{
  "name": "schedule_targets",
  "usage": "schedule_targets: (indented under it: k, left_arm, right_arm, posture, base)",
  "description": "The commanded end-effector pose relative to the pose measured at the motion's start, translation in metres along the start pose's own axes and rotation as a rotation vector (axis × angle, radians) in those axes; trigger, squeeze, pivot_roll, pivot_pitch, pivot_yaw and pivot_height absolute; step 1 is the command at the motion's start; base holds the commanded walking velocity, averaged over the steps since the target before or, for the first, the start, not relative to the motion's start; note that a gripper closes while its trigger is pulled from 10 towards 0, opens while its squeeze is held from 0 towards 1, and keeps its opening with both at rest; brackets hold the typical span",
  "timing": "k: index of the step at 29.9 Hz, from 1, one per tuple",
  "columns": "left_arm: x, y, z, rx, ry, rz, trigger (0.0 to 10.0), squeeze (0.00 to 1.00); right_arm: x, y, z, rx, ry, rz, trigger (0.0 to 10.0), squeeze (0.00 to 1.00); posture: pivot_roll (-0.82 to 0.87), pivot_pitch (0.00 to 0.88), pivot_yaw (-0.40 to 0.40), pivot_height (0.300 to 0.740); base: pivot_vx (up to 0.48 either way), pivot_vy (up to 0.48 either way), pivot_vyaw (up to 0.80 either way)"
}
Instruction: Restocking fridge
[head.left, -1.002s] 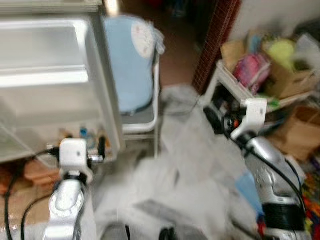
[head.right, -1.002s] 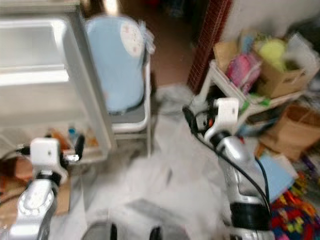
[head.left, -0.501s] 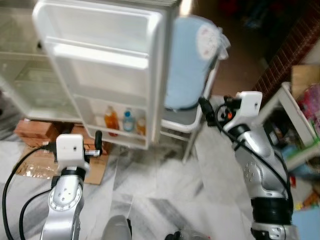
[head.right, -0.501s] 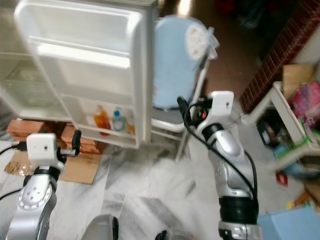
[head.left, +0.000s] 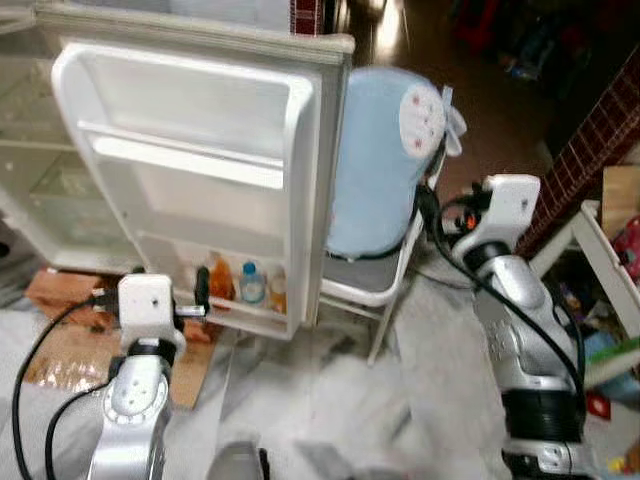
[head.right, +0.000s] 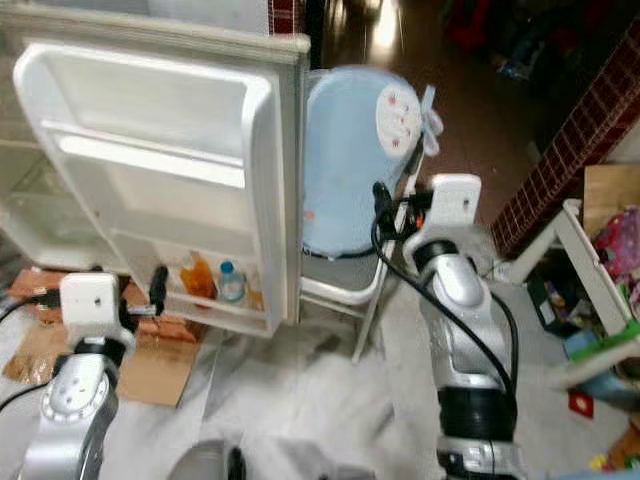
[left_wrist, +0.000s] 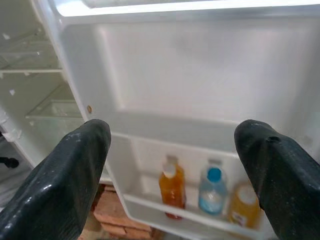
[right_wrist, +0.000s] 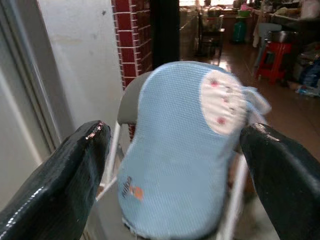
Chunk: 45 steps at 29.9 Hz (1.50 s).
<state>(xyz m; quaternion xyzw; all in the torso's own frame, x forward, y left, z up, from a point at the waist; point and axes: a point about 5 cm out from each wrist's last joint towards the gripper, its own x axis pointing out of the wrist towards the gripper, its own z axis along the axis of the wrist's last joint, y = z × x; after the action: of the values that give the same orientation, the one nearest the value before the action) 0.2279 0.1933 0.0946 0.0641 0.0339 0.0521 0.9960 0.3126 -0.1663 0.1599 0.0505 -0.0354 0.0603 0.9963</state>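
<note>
The fridge door (head.left: 190, 180) stands wide open in front of me. Its lowest shelf holds an orange bottle (left_wrist: 172, 187), a blue-capped water bottle (left_wrist: 212, 192) and a yellow bottle (left_wrist: 245, 206). My left gripper (left_wrist: 172, 132) is open and empty, held low in front of that shelf and apart from it; one black finger (head.left: 201, 288) shows by the bottles. My right gripper (right_wrist: 175, 135) is open and empty too, raised beside a chair with a light blue padded cover (head.left: 385, 160).
The fridge's glass shelves (head.left: 30, 150) lie at the far left. Flattened cardboard (head.left: 60, 345) and bricks sit on the marble floor under the door. A red brick wall (head.left: 590, 150) and a white rack (head.left: 605, 260) stand on the right.
The camera has swung left, so the cluttered rack slid off to the right and the fridge door now stands left of the middle. Both grippers stay open and empty.
</note>
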Motion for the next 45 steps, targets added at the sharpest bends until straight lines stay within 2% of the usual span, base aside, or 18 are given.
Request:
schedule_targets:
  k: [1,5,12,17,21,24,27,31,37,39,45]
  left_arm:
    - [0.001,0.003,0.0,0.004,0.001,0.011,10.0,0.0]
    - [0.0,0.002,0.0,0.0,0.002,0.008,10.0,0.0]
    - [0.0,0.0,-0.005,-0.026,0.045,0.027,10.0,0.0]
    - [-0.009,-0.002,-0.021,-0.067,0.169,0.018,10.0,0.0]
    - [-0.011,-0.005,-0.019,-0.08,0.164,-0.04,10.0,0.0]
    - [-0.012,-0.005,-0.02,-0.05,0.189,-0.034,10.0,0.0]
    - [-0.014,0.003,-0.026,-0.092,0.237,0.038,10.0,0.0]
    - [-0.014,0.009,-0.028,-0.119,0.253,0.078,10.0,0.0]
    - [-0.014,0.009,-0.027,-0.105,0.258,0.074,10.0,0.0]
    - [-0.014,0.011,-0.027,-0.114,0.265,0.089,10.0,0.0]
    - [-0.016,0.016,-0.031,-0.162,0.293,0.137,10.0,0.0]
  right_arm:
    - [0.003,0.005,0.002,-0.007,-0.004,0.017,10.0,0.0]
    - [0.003,0.006,0.0,-0.023,-0.002,0.025,10.0,0.0]
    - [0.008,0.011,0.001,-0.019,-0.013,0.027,10.0,0.0]
    - [0.014,0.014,0.002,-0.011,-0.017,0.024,10.0,0.0]
    - [0.021,0.018,0.002,-0.003,-0.018,0.033,10.0,0.0]
    - [0.027,0.024,0.003,0.007,-0.016,0.047,10.0,0.0]
    - [0.038,0.037,0.008,0.042,-0.027,0.085,10.0,0.0]
    - [0.043,0.046,0.011,0.069,-0.028,0.125,10.0,0.0]
    - [0.04,0.066,0.014,0.198,-0.006,0.359,10.0,0.0]
    - [0.038,0.066,0.014,0.183,-0.002,0.407,10.0,0.0]
    - [0.038,0.058,0.013,0.178,0.003,0.396,10.0,0.0]
  posture:
    - [0.04,0.082,-0.058,0.74]
    - [0.04,0.083,-0.058,0.74]
    - [0.04,0.083,-0.06,0.74]
    - [0.05,0.087,-0.06,0.74]
    - [0.06,0.088,-0.06,0.74]
    - [0.06,0.087,-0.059,0.74]
    - [0.07,0.086,-0.058,0.74]
    - [0.07,0.086,-0.059,0.74]
    - [0.08,0.084,-0.059,0.74]
    - [0.07,0.084,-0.057,0.74]
    - [0.07,0.081,-0.054,0.74]
  base:
    - [0.48,0.0,0.0]
    - [0.48,0.0,0.15]
    - [0.0,0.0,0.8]
    - [0.0,0.0,0.55]
    - [0.0,0.0,0.46]
    - [0.0,0.0,0.0]
    - [0.0,0.0,0.0]
    - [0.0,0.0,0.0]
    - [0.0,0.0,0.0]
    - [0.0,0.0,0.0]
    - [0.0,0.0,0.0]
